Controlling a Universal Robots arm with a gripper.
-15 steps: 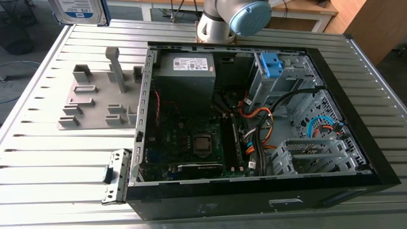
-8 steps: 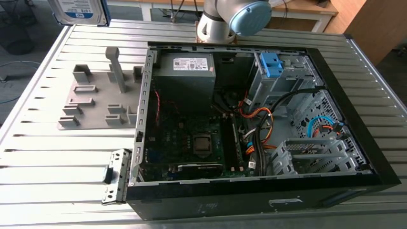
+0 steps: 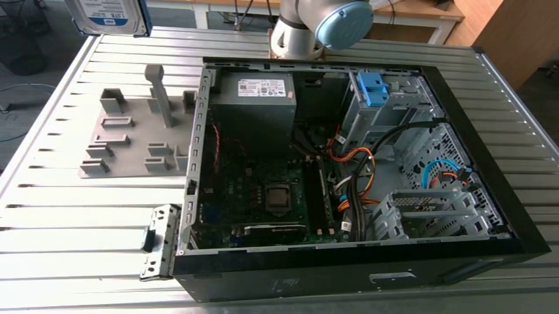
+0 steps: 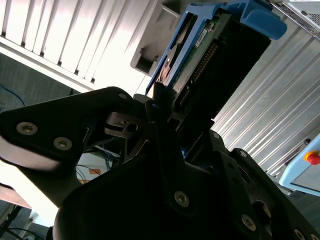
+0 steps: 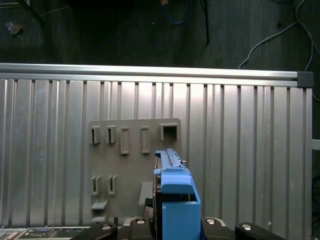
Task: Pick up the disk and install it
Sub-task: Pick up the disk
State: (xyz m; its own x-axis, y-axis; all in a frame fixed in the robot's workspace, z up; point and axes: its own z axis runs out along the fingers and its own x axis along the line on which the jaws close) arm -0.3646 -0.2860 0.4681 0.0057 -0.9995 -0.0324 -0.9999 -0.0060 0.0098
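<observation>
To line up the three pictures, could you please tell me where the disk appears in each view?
Exterior view: the disk is at the exterior view's upper left corner, above the ribbed table.
Second wrist view: the disk is edge-on, clamped in the gripper.
First wrist view: the disk shows its blue frame, before the grey rack.
Shared landmark: the ribbed table, in all three.

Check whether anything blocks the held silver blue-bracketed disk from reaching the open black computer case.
Nothing visible does. The gripper holds the silver blue-bracketed disk in the air above the grey slotted fixture, to the exterior view's left of the open black case.
</observation>
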